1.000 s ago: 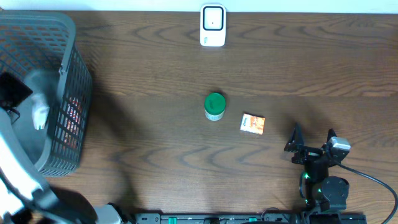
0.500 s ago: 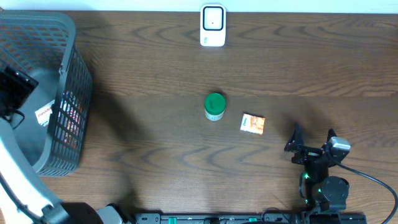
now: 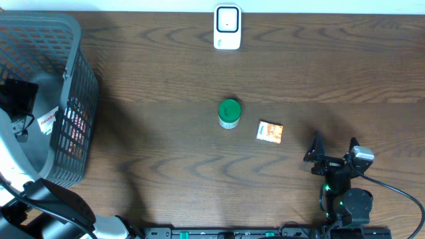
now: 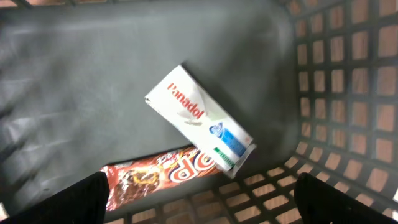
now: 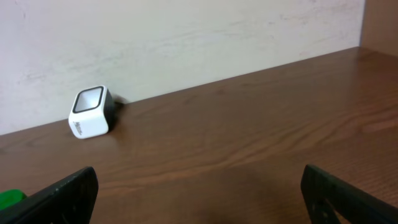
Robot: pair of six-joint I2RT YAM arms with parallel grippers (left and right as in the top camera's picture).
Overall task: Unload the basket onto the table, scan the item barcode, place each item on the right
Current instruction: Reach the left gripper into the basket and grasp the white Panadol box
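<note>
A white Panadol box (image 4: 199,118) lies loose on the grey basket floor (image 4: 81,81), one end resting on a brown chocolate bar wrapper (image 4: 161,177). My left gripper (image 4: 200,206) hangs above them inside the basket, open, with nothing between its fingers. From overhead, the box (image 3: 46,121) shows just right of the left gripper (image 3: 18,98). No barcode shows on the box. The white scanner (image 3: 227,26) stands at the table's far edge. My right gripper (image 3: 332,149) rests open at the near right, holding nothing, its camera looking toward the scanner (image 5: 90,113).
The grey mesh basket (image 3: 74,46) fills the left of the table, and its lattice wall (image 4: 348,93) rises close on the gripper's right. A green-lidded jar (image 3: 229,113) and a small orange box (image 3: 270,131) sit mid-table.
My left gripper has opened and let go of the Panadol box, which now lies on the basket floor. The right arm has not moved.
</note>
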